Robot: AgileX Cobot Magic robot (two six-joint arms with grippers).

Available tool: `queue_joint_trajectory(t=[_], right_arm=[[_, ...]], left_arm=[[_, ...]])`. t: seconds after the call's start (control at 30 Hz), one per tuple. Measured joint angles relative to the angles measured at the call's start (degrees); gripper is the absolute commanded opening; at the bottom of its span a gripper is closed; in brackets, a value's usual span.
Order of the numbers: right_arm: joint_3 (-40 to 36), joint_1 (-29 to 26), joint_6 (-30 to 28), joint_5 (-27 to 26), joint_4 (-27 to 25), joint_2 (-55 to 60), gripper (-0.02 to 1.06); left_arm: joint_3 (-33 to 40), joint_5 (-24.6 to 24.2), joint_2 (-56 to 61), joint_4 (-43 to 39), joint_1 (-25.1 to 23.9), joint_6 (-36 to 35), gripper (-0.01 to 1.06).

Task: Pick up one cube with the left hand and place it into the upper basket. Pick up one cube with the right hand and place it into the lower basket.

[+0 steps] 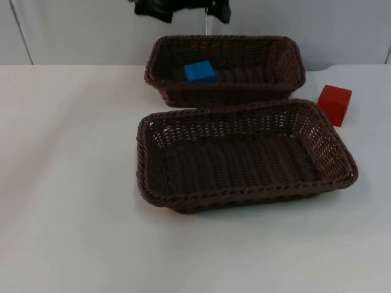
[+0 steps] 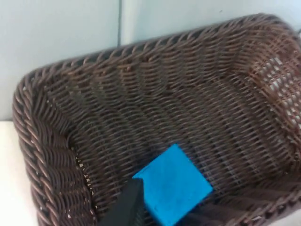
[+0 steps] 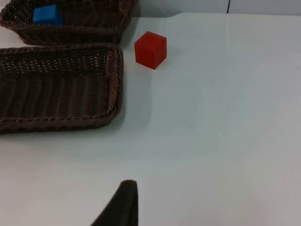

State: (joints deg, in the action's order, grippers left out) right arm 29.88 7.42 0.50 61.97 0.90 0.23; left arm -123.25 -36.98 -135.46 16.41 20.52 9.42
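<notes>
We see the blue cube [image 1: 200,71] lying in the upper basket [image 1: 269,91], the left gripper [image 2: 155,216] just above it. The red cube [image 1: 335,104] sits on the white table [image 1: 67,183] beside the lower basket [image 1: 143,177]. The left gripper is open, but we cannot tell the right gripper's opening.

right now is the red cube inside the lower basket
No, the red cube sits on the white table beside the lower basket, outside its rim.
</notes>
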Motion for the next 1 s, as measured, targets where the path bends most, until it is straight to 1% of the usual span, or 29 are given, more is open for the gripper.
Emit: queue_joint_trajectory(t=[0.33,0.6,1.0], right_arm=[[0.0,0.0,0.0,0.0,0.0,0.0,1.05],[0.0,0.0,0.0,0.0,0.0,0.0,1.05],[0.0,0.0,0.0,0.0,0.0,0.0,1.05]], left_arm=[[0.0,-3.8,4.1,-0.8,0.0,0.0,1.02],[0.0,-8.5,5.0,-2.9,0.0,0.0,1.02],[0.0,-11.7,6.3,-2.5,0.0,0.0,1.02]])
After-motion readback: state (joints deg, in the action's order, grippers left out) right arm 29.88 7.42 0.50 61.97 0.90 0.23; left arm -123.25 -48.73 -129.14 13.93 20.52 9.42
